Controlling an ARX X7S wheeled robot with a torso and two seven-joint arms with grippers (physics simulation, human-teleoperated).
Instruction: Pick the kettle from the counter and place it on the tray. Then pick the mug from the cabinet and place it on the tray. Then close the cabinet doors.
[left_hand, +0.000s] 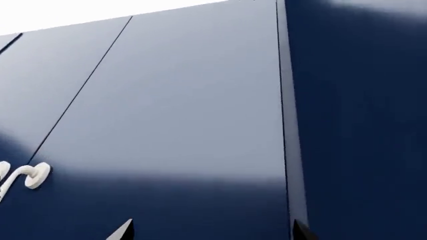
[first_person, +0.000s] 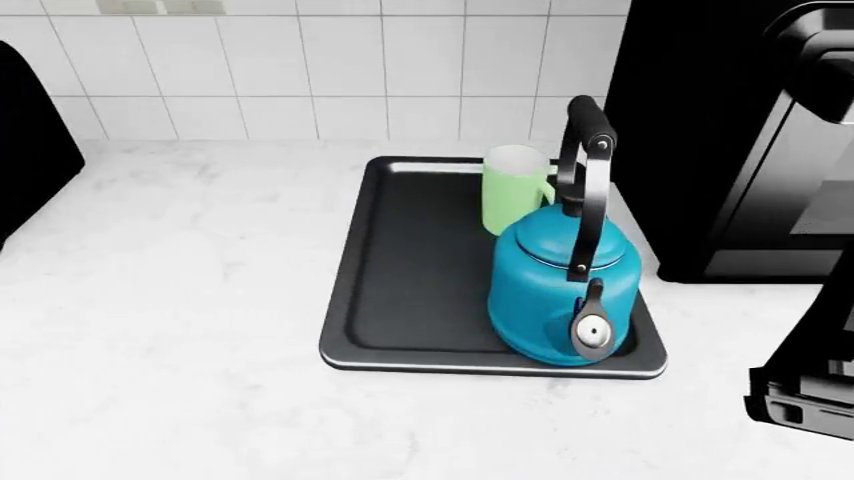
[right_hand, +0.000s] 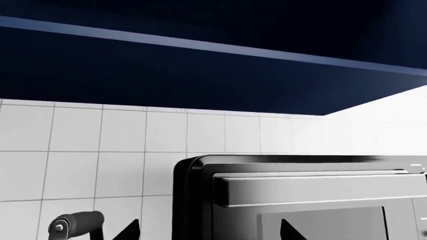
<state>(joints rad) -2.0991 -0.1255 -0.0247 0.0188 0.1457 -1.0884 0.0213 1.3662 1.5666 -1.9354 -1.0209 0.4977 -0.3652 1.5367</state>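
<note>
Blue kettle (first_person: 561, 290) and green mug (first_person: 514, 188) stand on the tray (first_person: 400, 300). Both grippers' fingertips barely show; their state cannot be told, and neither is near the tray.

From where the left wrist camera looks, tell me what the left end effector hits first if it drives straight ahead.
Probably the navy cabinet door: it fills the left wrist view between the two fingertips at the frame edge. Nothing shows in between, though depth is unclear. The white handle sits off to one side.
</note>
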